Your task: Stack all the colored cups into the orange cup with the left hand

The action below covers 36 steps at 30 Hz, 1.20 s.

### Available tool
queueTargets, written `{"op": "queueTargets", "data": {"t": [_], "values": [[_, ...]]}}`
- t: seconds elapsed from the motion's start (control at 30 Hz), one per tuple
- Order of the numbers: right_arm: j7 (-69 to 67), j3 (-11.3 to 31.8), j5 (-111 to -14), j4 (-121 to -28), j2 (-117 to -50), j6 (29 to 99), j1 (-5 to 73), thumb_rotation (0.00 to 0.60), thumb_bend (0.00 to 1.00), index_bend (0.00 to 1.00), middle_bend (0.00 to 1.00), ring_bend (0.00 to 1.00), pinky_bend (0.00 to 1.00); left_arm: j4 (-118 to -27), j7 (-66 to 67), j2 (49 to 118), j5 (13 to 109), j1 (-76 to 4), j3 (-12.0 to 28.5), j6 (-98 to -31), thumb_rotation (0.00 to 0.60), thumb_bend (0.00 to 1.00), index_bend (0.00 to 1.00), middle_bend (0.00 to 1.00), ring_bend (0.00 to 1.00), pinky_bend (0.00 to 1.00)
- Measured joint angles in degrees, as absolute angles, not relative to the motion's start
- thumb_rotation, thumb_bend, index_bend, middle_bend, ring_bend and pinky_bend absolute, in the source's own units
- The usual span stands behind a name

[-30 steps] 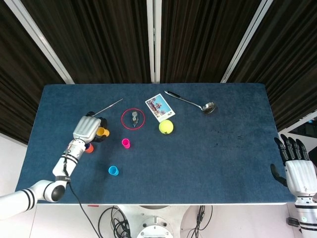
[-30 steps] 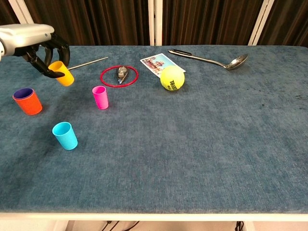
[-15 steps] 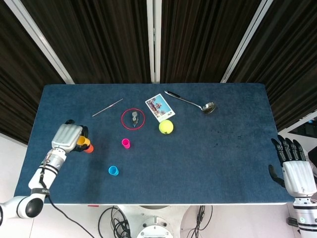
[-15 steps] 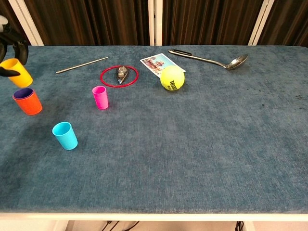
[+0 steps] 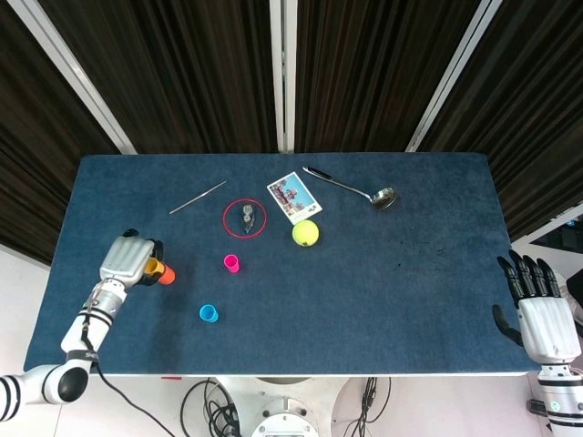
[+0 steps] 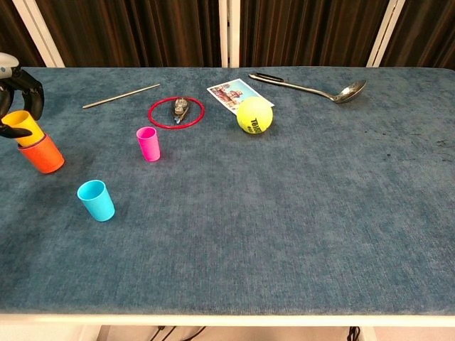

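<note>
Left hand (image 6: 14, 99) at the frame's left edge gripped the yellow cup (image 6: 21, 126), just entering the orange cup (image 6: 43, 154). Pink cup (image 6: 148, 143) and blue cup (image 6: 96, 199) stood apart, lower right of it. Right hand (image 5: 542, 305) lay open at lower right.

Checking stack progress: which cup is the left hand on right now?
The yellow cup, held by the left hand and going into the orange cup. The pink cup and blue cup stand alone.

Matt blue cloth table (image 6: 298, 213), shiny metal ladle (image 6: 313, 89), smooth plastic cyan cup (image 6: 97, 200).
</note>
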<state>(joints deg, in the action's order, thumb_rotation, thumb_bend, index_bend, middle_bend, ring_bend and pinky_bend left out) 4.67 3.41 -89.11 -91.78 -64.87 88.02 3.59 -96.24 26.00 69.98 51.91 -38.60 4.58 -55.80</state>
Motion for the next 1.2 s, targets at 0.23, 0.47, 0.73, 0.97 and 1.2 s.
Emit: {"op": "queueTargets", "data": {"t": [0.23,0.47,0.73,0.97,1.2], "values": [[4.2,3.5,-88.8,-91.4,-64.8,88.1,3.5,0.600,0.35,0.00,0.00,0.00,0.00,-95.4,25.9,70.6,50.9,-39.2,4.4,-54.2,0.600,0.32,0.48,0.49,0.54,0.20],[4.0,3.6,-88.5,-91.3,-64.8,88.0,3.4,0.600,0.35,0.00,0.00,0.00,0.00,-96.2,25.5,70.3,50.9,-39.6,4.2,-53.3,0.600,0.26,0.11,0.22,0.27,0.15],[4.0,3.6,-88.7,-91.3,-64.8,88.1,3.4,0.600,0.35,0.00,0.00,0.00,0.00,-99.5,25.0,68.8,53.8,-39.0,4.5,-56.1,0.600,0.25,0.10,0.20,0.24,0.13],[4.1,4.0,-89.0,-92.1,-63.9,88.7,3.5,0.600,0.35,0.00,0.00,0.00,0.00,-107.3,24.6,65.0,59.9,-36.6,3.8,-60.8,0.600,0.18,0.24,0.26,0.24,0.13],[3.7,4.5,-89.9,-93.5,-62.8,89.4,3.8,0.600,0.35,0.00,0.00,0.00,0.00,-113.5,25.0,63.1,72.5,-31.4,-1.9,-65.6,0.600,0.17,0.25,0.27,0.24,0.12]]}}
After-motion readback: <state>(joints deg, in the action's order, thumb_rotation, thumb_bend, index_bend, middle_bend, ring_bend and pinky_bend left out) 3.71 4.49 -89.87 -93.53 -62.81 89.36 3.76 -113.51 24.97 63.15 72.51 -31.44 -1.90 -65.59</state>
